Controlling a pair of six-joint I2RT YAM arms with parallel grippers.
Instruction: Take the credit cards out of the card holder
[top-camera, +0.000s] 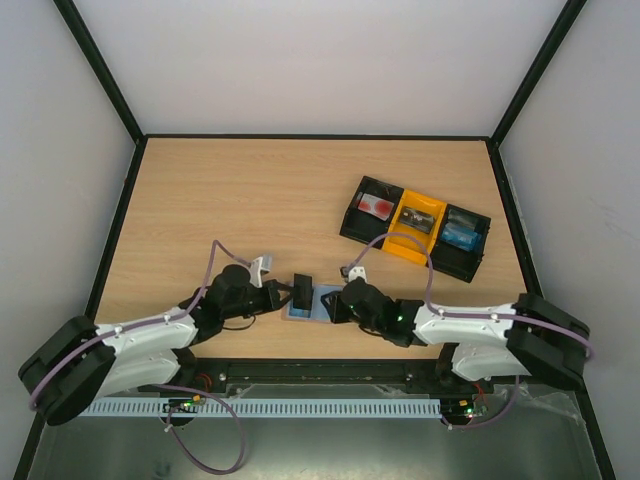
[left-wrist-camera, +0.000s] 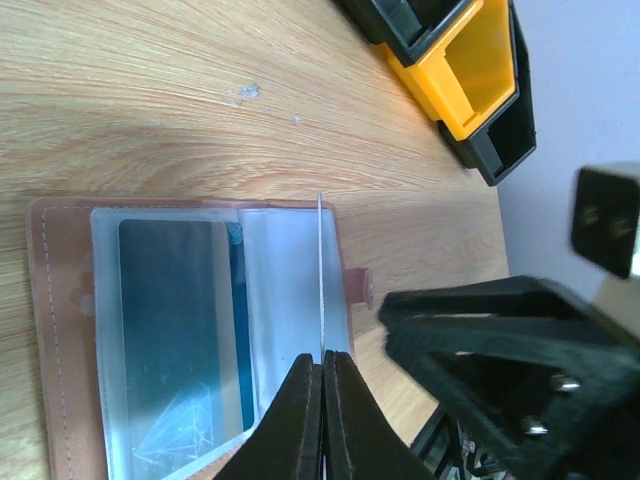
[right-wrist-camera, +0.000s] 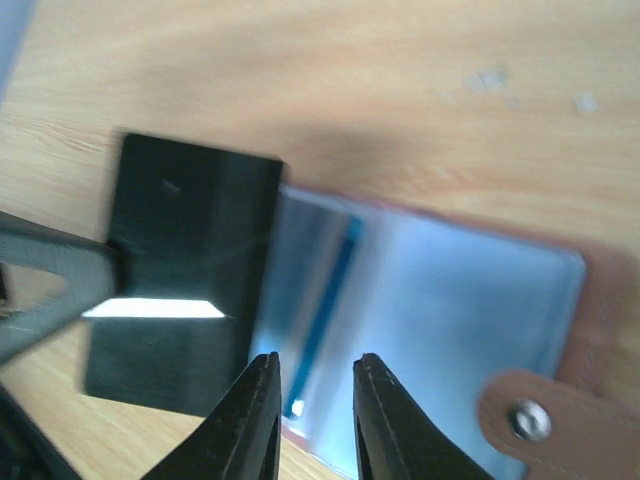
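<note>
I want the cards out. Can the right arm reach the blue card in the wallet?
Probably yes. The right gripper is open just over the open wallet, with the blue card right in front of it. The left gripper pinches a clear page upright, so nothing seems to block it.

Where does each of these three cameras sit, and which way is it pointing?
Top external: above and behind the robot, looking down at the table; left arm and right arm show.
Left wrist: on the left arm, looking past the left gripper, shut on the open card holder.
Right wrist: on the right arm, looking past the right gripper, open by its edge.
Shared: all see the card holder; two see the tray.
</note>
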